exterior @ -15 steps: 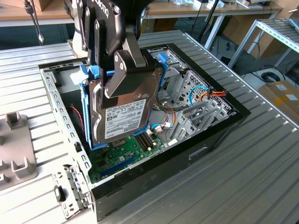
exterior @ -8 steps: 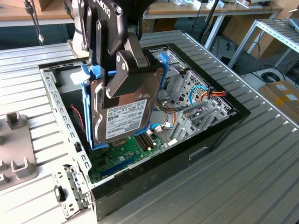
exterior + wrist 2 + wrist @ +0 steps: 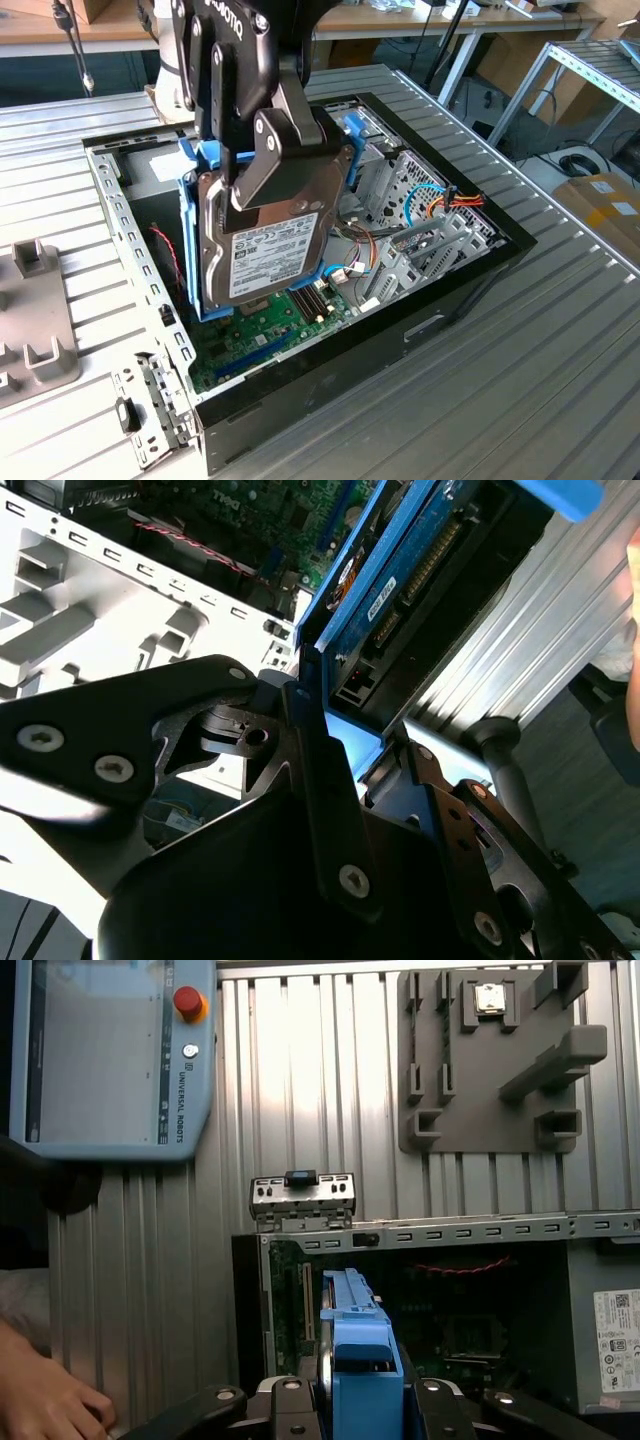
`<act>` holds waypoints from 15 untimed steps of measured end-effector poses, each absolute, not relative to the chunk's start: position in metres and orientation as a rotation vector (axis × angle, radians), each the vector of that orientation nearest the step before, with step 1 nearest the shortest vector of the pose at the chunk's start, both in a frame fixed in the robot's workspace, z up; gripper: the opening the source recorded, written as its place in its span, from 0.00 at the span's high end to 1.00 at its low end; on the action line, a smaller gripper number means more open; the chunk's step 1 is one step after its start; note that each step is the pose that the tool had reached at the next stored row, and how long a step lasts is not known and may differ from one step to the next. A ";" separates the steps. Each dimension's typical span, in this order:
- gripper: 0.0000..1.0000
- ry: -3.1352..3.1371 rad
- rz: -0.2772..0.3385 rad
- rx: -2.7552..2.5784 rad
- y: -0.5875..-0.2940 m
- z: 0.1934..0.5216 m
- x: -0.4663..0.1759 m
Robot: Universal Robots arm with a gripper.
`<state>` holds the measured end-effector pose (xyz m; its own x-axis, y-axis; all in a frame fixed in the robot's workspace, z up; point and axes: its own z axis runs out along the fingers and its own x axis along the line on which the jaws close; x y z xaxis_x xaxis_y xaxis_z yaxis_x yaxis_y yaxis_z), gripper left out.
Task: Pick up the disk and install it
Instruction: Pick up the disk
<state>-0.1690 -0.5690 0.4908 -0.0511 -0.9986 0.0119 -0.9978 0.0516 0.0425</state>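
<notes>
**Robot claw holds a hard disk over an open computer case**

The claw (image 3: 250, 185) is clamped on the disk (image 3: 275, 250), with one dark finger (image 3: 270, 160) pressed against its labelled face. The disk stands on edge, with a blue frame along its sides. It hangs over the green circuit board (image 3: 265, 335) inside the open computer case (image 3: 470, 270). The case lies on a ribbed metal surface (image 3: 540, 390). In the exterior view a grey moulded plate (image 3: 35, 330) rests at 9 o'clock from the case. In the first wrist view a control tablet (image 3: 110, 1060) with a red button lies on the surface, and so does a person's hand (image 3: 45, 1400).
</notes>
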 end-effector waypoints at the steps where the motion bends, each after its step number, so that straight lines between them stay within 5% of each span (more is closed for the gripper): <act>1: 0.63 -2.250 -0.035 2.137 -0.569 0.491 -0.169; 15: 0.63 -2.250 -0.035 2.137 -0.570 0.491 -0.166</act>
<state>-0.1660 -0.5702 0.4908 -0.0511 -0.9986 0.0119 -0.9978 0.0516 0.0426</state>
